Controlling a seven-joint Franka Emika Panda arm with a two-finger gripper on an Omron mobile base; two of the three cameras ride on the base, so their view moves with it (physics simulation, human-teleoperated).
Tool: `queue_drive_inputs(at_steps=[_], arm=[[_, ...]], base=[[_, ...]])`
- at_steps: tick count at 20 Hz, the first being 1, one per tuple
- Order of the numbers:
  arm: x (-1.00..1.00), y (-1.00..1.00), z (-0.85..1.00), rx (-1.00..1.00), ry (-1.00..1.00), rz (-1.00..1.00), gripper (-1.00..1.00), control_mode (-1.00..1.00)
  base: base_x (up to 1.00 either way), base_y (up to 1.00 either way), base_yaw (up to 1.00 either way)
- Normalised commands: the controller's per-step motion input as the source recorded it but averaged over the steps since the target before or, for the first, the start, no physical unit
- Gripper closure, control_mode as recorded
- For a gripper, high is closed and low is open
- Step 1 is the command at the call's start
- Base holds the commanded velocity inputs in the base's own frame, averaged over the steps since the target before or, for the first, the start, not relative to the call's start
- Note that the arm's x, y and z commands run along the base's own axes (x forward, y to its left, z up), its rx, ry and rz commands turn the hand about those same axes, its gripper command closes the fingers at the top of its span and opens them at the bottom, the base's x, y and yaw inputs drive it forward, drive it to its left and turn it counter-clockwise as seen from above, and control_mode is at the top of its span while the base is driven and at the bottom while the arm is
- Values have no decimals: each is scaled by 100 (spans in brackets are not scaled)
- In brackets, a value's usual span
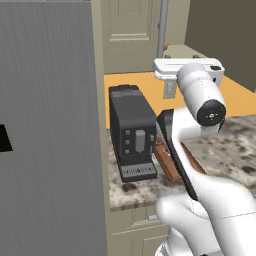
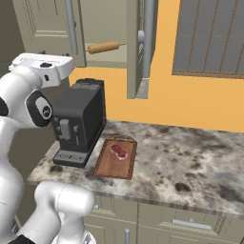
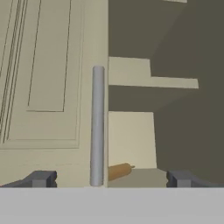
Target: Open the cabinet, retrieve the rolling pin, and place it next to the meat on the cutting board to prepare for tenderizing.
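We start with the biggest thing, the tall beige-olive cabinet (image 2: 47, 24) on the wall. Its right door (image 2: 136, 47) is swung out, edge toward us in the right base view, and its left door (image 3: 48, 78) with the long grey bar handle (image 3: 97, 127) is closed. Through the gap we can see the plain shelf (image 3: 131, 135) inside.

Below it is the speckled stone table (image 2: 190, 162). On it stands the big black coffee machine (image 2: 78, 124), and just beside that lies the reddish-brown wooden cutting board (image 2: 114, 159). The flat red meat (image 2: 118, 151) rests on the far half of the board, so the near half is bare.

Our gripper (image 3: 109, 178) is up high in front of the cabinet with its two dark fingertips (image 3: 41, 178) wide apart and nothing between them.

The small light-brown wooden rolling pin (image 2: 103, 47) lies on the shelf, partly hidden behind the closed door in the hand view.

We think the step now is to reach in for the pin. We should slide a little to the open side so we miss the grey handle. Then we go in straight, put one finger on each side of the fat middle, and squeeze gently, because a round pin may roll away.
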Motion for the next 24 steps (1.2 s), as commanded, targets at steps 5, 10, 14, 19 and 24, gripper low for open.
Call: queue_drive_inputs(at_steps=[5,10,14,19,24], arm=[[82,14,0,0,2,0,-100,-100],[71,4,0,0,0,1,-100,-100],[62,0,1,0,0,4,-100,-100],[62,0,0,0,0,3,-100,-100],[61,3,0,0,3,1,100,-100]], base=[[0,0,0],[0,0,0],[0,0,0],[0,0,0],[0,0,0]])
